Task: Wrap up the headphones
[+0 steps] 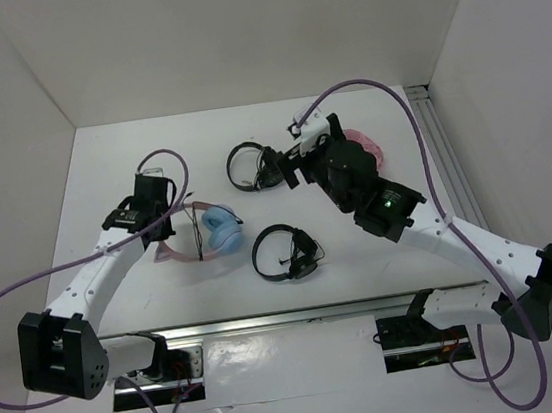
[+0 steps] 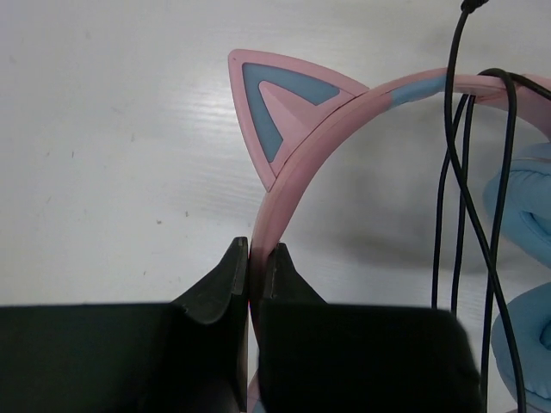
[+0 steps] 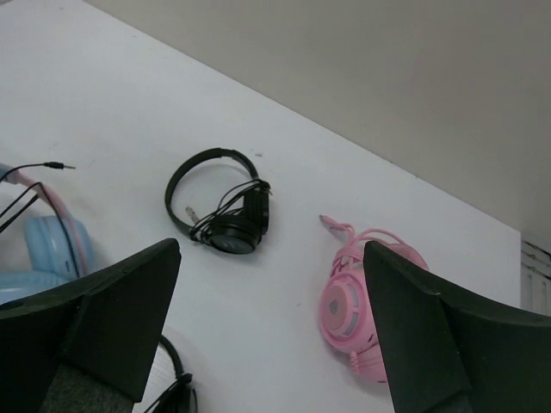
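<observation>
Quick status from my remote seat: the headphones (image 1: 214, 232) are held up off the white table (image 1: 110, 166) out ahead of the left arm, light blue cups side by side, pink headband (image 2: 297, 185) arching off to their left; the left gripper (image 2: 256, 254) is clamped tight on that headband, both fingers pressed flat on the pink strip just below one cat ear (image 2: 280, 112), so that's a solid pinch; the thin dark cable (image 2: 465, 172) hangs in a few loose strands across the headband, just beside the cups, not wound neatly as far as I can see; its plug (image 3: 56, 165) sticks out bare in the air just past the headband

The right gripper (image 3: 271, 258) is spread wide with nothing between the fingers; it hovers above the table, to the right of the headphones and a bit farther back, touching none of them

Other stuff, all placed off the headphones: one black headset (image 1: 251, 166) sits near them, to the right and farther back, its own cord bunched on it; a second black headset (image 1: 284, 253) sits just to their right and slightly nearer me; the all-pink cat-ear set (image 3: 357, 301) is well apart on the far right, mostly hidden under the right arm in the top view but clear from the right wrist
</observation>
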`<state>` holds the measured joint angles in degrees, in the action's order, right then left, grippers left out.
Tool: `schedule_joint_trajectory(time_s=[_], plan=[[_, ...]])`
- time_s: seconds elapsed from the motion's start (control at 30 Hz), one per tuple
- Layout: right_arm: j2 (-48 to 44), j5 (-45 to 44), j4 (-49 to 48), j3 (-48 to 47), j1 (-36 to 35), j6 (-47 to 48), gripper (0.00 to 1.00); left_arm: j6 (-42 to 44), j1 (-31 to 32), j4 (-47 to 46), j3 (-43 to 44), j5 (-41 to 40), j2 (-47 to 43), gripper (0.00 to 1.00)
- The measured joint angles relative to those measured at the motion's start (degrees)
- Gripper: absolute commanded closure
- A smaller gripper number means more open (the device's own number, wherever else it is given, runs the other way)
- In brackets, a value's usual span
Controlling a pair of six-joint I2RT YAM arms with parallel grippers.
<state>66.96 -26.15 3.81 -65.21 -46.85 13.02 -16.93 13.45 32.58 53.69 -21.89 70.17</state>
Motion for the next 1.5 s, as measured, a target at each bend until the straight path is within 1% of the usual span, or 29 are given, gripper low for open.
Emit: schedule_joint_trajectory(time_s=[0.03,0.17,0.37,0.4,0.43,0.5,0.53,0.63,0.77,0.87,0.9,0.93,0.97,1.0,1.3,1.4,1.43,1.5], plan=[[-0.11,0.02,0.2,0.0,-0.87,-0.09,0.0,-0.61,-0.96,0.35,-0.44,-0.74,0.9,1.0],[-0.31,-0.28,1.05,-0.02,-3.87,-0.2,0.0,-3.06,-5.62,1.22,-1.03,-1.97,3.28,1.0],[-0.42,-2.1,3.26,-1.31,-6.51,-0.17,0.0,-6.19,-9.53,0.52,-2.1,-3.41,3.43,1.0],[-0.46,-2.43,3.37,-1.68,-6.91,-0.17,0.0,-6.4,-9.97,0.44,-2.19,-3.39,3.76,0.96],[-0.55,-2.8,3.45,-1.92,-7.37,-0.15,0.0,-6.88,-10.25,0.42,-2.21,-3.39,4.42,0.94],[-0.92,-3.39,3.56,-1.99,-8.11,-0.15,0.0,-7.87,-10.73,0.44,-2.21,-3.5,6.49,0.94],[-1.2,-3.69,3.69,-2.01,-8.46,-0.13,0.0,-8.39,-10.75,0.46,-2.21,-3.72,7.69,1.0],[-1.9,-4.31,4.13,-2.32,-9.29,-0.07,0.0,-11.23,-10.73,0.85,-2.19,-4.42,10.36,1.0],[-3.21,-4.94,4.35,-2.4,-9.57,0.15,0.0,-13.92,-9.16,2.34,-1.44,-5.49,11.15,1.0],[-3.54,-5.25,4.37,-2.75,-9.88,0.35,0.0,-16.24,-6.38,4.02,-0.2,-7.48,11.74,0.87],[-3.54,-5.35,4.39,-2.93,-10.05,0.42,0.0,-17.16,-5.31,4.87,0.13,-8.41,11.85,0.75],[-3.54,-5.46,4.39,-3.02,-10.23,0.52,0.0,-18.12,-4.5,5.75,0.35,-9.4,11.87,0.67],[-3.54,-5.64,4.37,-3.06,-10.4,0.55,0.0,-19.56,-3.69,6.91,0.52,-9.94,11.87,0.56],[-3.54,-5.79,4.39,-3.08,-10.47,0.57,0.0,-20.33,-3.15,8.15,0.63,-10.64,11.85,0.53],[-3.54,-6.12,4.37,-3.13,-10.75,1.03,0.0,-29.44,-2.8,16.72,0.7,-18.25,8.55,0.51],[-3.54,-6.16,4.37,-3.13,-10.99,1.36,0.0,-30.18,-2.8,17.92,0.7,-19.61,7.91,0.33],[-3.54,-6.21,4.39,-3.13,-11.04,1.4,0.0,-30.49,-2.8,18.1,0.7,-19.91,7.58,0.3],[-3.52,-6.23,4.39,-3.15,-11.04,1.42,0.0,-31.28,-2.8,18.27,0.7,-20.28,6.91,0.3]])
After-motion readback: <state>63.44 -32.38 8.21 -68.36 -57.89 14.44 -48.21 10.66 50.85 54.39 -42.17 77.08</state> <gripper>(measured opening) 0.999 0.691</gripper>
